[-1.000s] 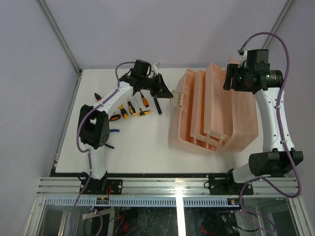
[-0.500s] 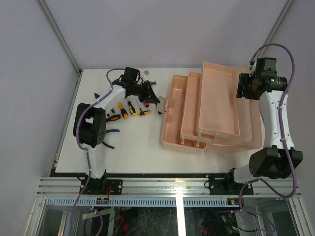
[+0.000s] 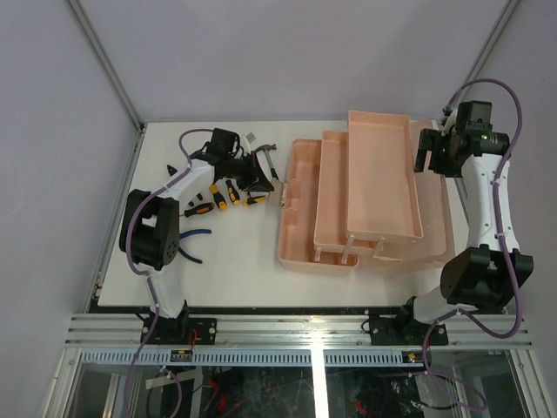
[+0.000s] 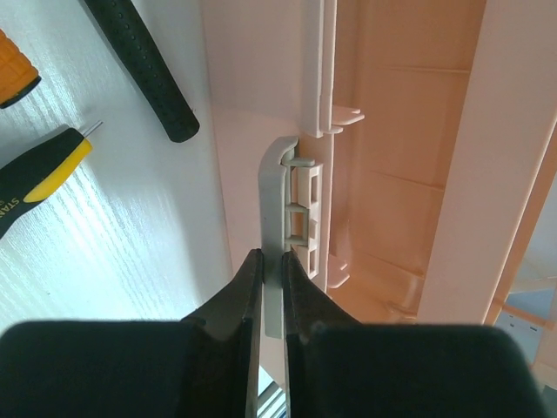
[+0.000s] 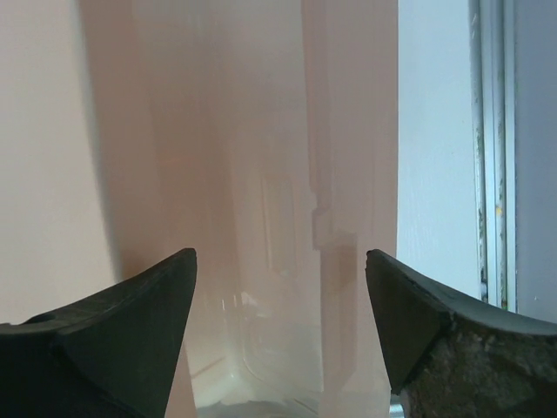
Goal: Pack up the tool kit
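The pink tool box (image 3: 300, 218) lies open on the table, its tiered trays (image 3: 379, 174) spread out flat. My left gripper (image 3: 265, 181) is at the box's left edge, shut on its pale latch (image 4: 277, 200), with the jaws pinching the latch's lower end (image 4: 271, 257). My right gripper (image 3: 425, 153) is open and empty at the box's far right side. In the right wrist view its fingers (image 5: 278, 257) straddle the pink box wall (image 5: 261, 174) without touching it. Several screwdrivers (image 3: 222, 196) and a hammer (image 3: 261, 158) lie on the table left of the box.
Blue-handled pliers (image 3: 193, 237) lie near the left arm's base. The black hammer handle (image 4: 148, 70) and a yellow-black screwdriver (image 4: 43, 170) lie close to the latch. The table's right edge and frame rail (image 5: 492, 148) run just past the box.
The box has slid left with my left gripper holding the latch. Its trays have come down from tilted to flat. My right gripper has shifted right along the box's far side.
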`<state>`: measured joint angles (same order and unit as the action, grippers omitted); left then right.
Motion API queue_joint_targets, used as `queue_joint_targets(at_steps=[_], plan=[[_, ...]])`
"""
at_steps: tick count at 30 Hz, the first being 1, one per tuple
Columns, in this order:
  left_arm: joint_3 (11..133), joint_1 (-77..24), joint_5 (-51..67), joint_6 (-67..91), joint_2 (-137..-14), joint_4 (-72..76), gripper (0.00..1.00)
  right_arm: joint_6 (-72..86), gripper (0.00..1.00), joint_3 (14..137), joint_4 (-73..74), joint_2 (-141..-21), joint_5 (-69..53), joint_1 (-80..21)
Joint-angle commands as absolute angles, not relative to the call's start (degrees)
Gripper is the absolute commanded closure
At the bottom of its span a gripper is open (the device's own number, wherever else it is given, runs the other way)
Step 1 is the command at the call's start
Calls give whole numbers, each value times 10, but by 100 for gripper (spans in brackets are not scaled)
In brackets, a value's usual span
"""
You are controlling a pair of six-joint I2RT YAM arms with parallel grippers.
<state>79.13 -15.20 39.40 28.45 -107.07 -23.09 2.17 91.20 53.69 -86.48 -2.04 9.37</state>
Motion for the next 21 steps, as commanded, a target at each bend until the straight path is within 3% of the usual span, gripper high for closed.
queue_joint_targets(at_steps=[1, 8, 21], plan=[[778, -163, 421, 279, -1056, -204, 100, 45, 12, 1009, 532, -866, -95, 87], [781, -163, 419, 290, -1056, -195, 100, 62, 10, 1116, 548, -884, -131, 89], [738, -162, 421, 331, -1018, -165, 100, 64, 12, 1084, 556, -872, -157, 88]])
